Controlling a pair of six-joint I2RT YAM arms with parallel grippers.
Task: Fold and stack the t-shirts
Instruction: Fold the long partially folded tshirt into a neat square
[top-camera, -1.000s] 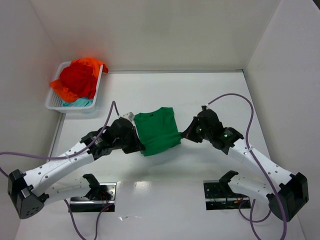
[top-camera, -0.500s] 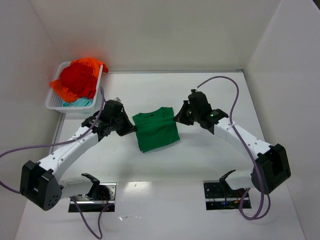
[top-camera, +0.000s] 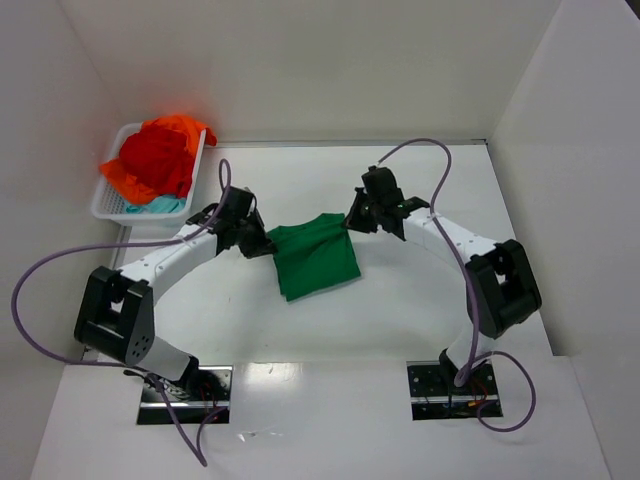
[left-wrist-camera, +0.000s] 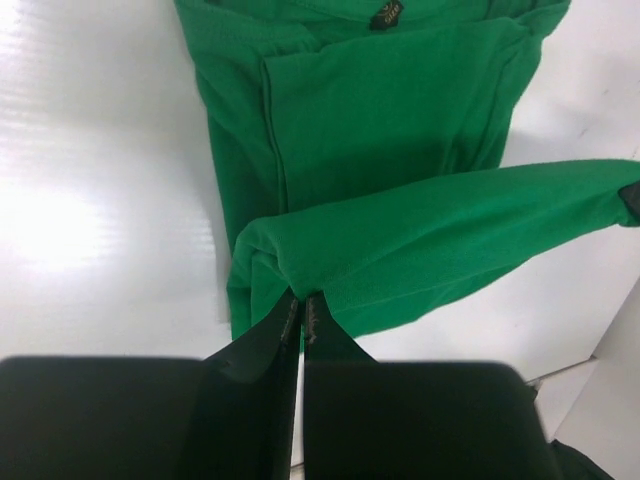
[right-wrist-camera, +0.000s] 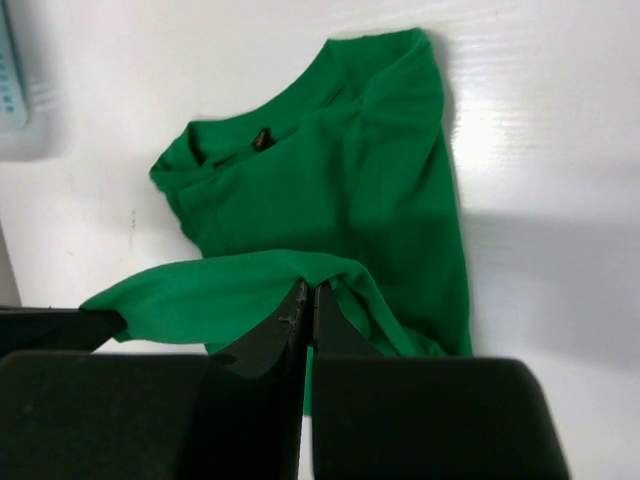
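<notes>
Both the left gripper (left-wrist-camera: 300, 300) and right gripper (right-wrist-camera: 308, 290) pinch the lifted edge of the green shirt (top-camera: 315, 260), mid-fold; next it should land evenly at the collar (right-wrist-camera: 255, 130).

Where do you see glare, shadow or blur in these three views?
Left wrist: strong glare whitens the table left of the green t-shirt. Right wrist: a soft grey shadow lies on the table right of the shirt. Top external: evenly lit and sharp, with a faint sheen on the near table.

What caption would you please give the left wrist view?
Left gripper pinching a raised fold of the green t-shirt.
</notes>
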